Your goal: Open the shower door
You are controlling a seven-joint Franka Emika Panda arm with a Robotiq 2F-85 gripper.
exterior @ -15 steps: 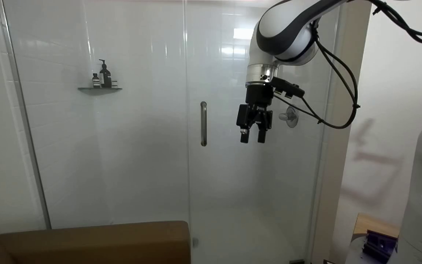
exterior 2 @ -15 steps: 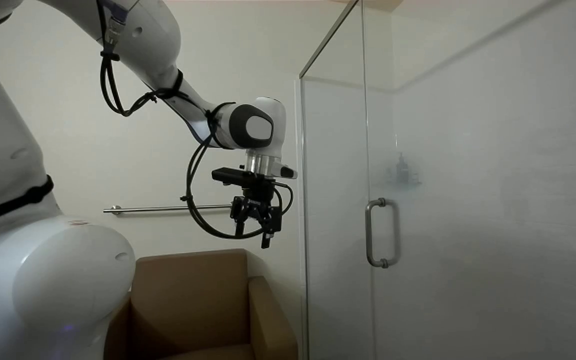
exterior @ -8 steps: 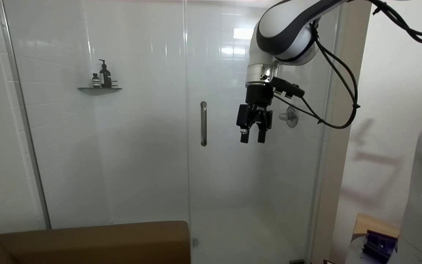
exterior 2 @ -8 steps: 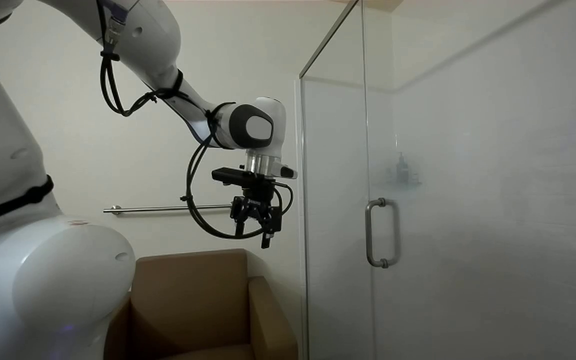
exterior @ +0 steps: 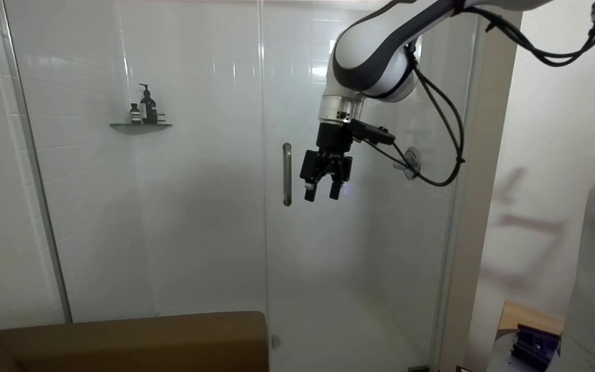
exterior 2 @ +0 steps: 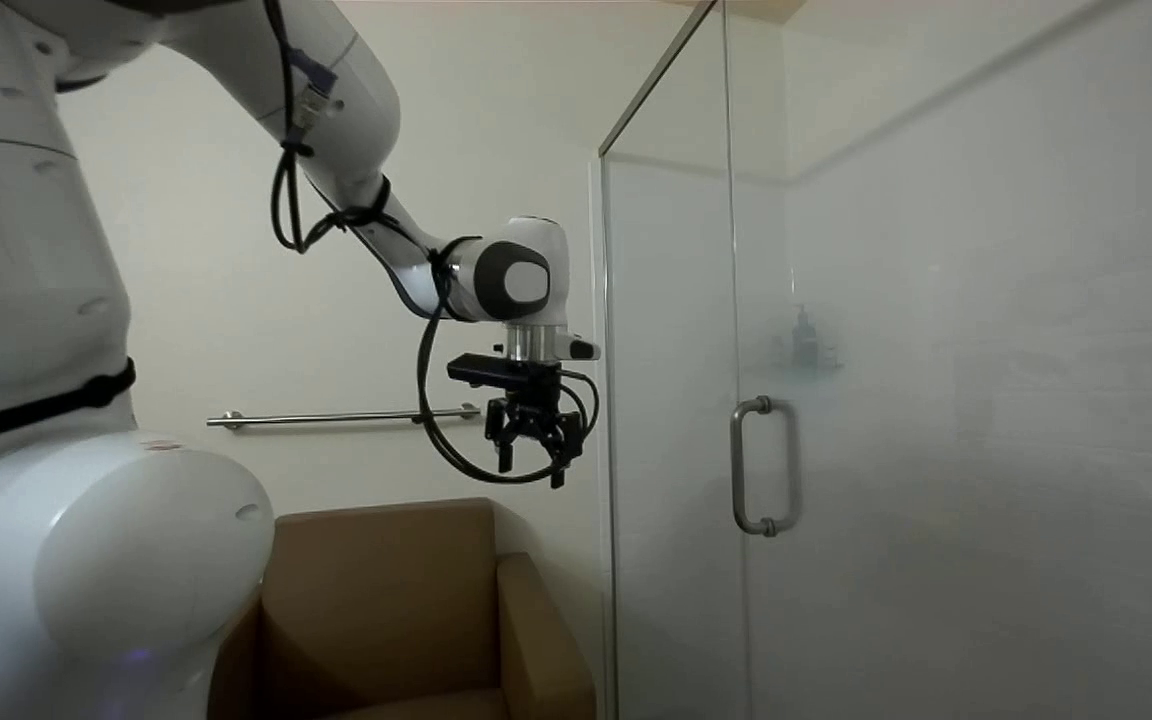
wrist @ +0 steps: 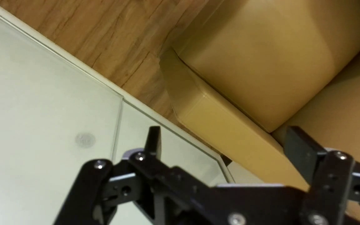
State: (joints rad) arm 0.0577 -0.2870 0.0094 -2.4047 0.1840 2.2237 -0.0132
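In an exterior view I'm holding the bent white-and-grey arm [exterior: 362, 49], black two-finger gripper [exterior: 322, 194] downward and spread, right of the clear glass shower door's [exterior: 318, 268] metal bar handle [exterior: 287, 174].

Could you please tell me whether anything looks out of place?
The brown, boxy armchair seems odd: it stands close beside the clear, handleless glass shower panel, an unusual spot for seating. I see no damage.

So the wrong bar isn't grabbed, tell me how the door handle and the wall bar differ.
The door handle stands vertical; the wall bar lies horizontal. The door handle bends at both ends, whereas the wall bar runs straight. The door handle sits on the shower door, the wall bar on the wall. Both look metallic.
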